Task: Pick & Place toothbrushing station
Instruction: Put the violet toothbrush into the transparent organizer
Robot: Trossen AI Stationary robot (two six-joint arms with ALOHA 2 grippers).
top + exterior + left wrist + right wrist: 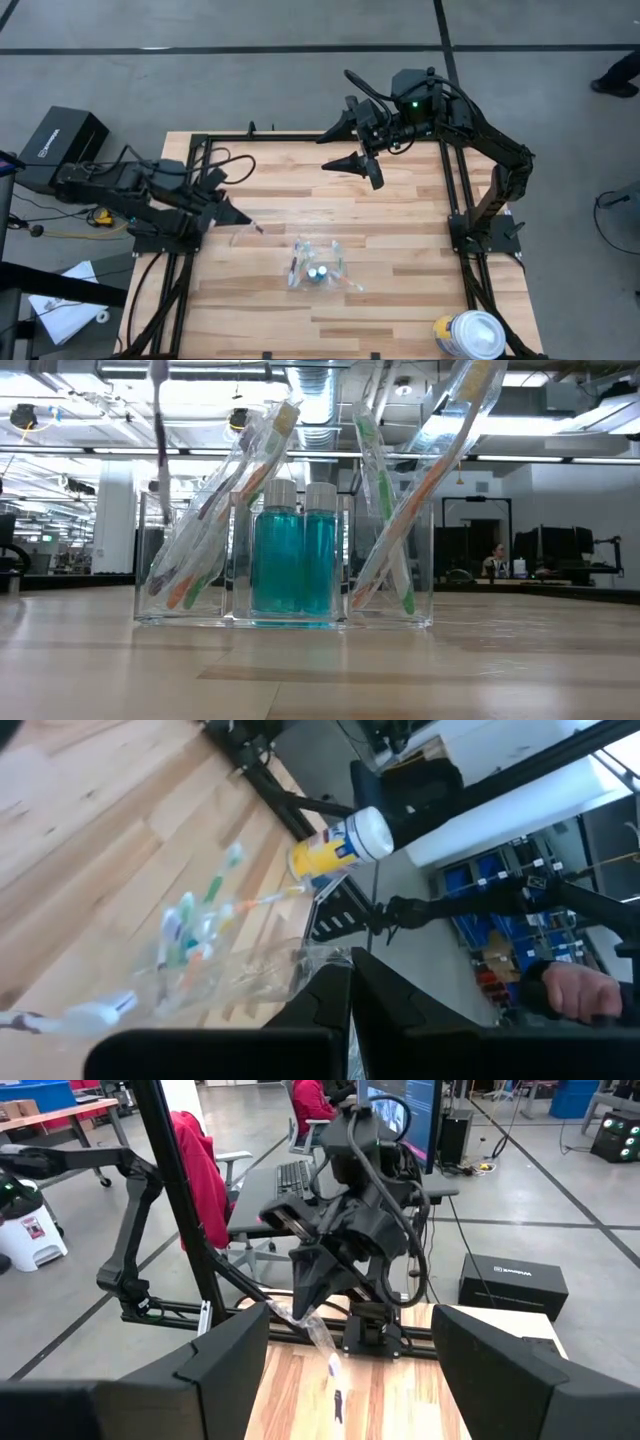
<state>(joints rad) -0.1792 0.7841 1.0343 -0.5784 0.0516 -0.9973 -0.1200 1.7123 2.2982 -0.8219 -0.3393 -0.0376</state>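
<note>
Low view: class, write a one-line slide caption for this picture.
Clear holder on the wooden table, two teal bottles in the middle compartment, toothbrushes leaning on either side.

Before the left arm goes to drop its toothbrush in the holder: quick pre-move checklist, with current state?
1. Left gripper shut on a wrapped toothbrush: ok; the right wrist view shows it hanging from the fingertips.
2. Holder upright on the table: ok.
3. Room in the holder: cannot tell; both side compartments hold toothbrushes, the middle one two teal bottles.
4. Right gripper out of the path: ok, open near the table's far edge, away from the holder.
5. Canister clear: ok, at the near right corner.
6. Grip security: cannot tell; only the wrapper end appears pinched.
</note>
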